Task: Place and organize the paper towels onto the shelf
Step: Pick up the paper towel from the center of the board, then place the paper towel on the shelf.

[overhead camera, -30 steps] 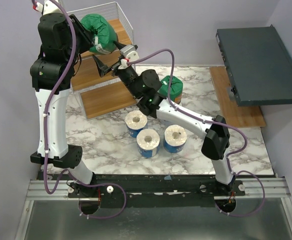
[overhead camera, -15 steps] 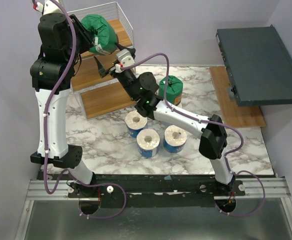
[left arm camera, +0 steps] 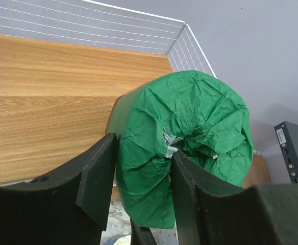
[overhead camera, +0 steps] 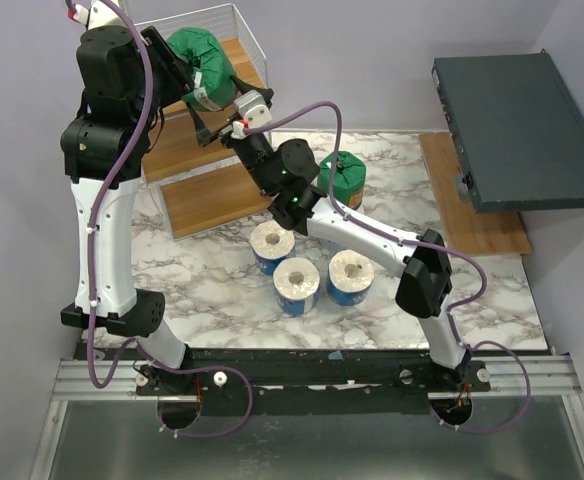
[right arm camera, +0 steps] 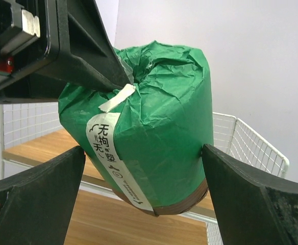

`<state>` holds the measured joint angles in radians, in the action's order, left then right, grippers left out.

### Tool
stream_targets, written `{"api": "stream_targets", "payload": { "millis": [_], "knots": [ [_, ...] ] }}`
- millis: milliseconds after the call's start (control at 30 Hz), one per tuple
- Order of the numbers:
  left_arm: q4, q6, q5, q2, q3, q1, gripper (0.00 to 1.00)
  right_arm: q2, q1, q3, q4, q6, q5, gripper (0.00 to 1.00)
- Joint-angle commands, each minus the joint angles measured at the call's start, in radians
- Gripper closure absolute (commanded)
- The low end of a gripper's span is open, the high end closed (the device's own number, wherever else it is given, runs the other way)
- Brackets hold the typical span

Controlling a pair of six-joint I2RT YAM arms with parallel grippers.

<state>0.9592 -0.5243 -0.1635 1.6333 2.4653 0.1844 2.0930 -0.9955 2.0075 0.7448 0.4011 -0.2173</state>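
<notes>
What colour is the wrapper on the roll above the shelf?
Green and crinkled, with a white printed strip; the roll shows best in the right wrist view.

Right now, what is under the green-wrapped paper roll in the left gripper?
The top brown wooden board of the white wire shelf lies under the green-wrapped paper roll. The roll hangs clear of the board, so they do not touch.

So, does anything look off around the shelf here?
The green-wrapped roll hangs tilted above the top board of the shelf rather than standing on it. It is pinched by the left gripper, which has one finger dug into the roll's crumpled end. The open right gripper straddles it.
</notes>
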Motion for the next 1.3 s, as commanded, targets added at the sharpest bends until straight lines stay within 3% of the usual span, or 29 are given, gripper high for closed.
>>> {"api": "stream_targets", "payload": {
  "millis": [0, 1267],
  "knots": [
    [0.002, -0.008, 0.032, 0.000, 0.009, 0.001, 0.52, 0.036, -0.009, 0.066, -0.031, -0.032, 0.036, 0.00],
    [-0.040, -0.031, 0.079, -0.057, 0.002, 0.001, 0.15, 0.104, -0.008, 0.215, -0.156, -0.103, -0.013, 0.00]
  ]
}}
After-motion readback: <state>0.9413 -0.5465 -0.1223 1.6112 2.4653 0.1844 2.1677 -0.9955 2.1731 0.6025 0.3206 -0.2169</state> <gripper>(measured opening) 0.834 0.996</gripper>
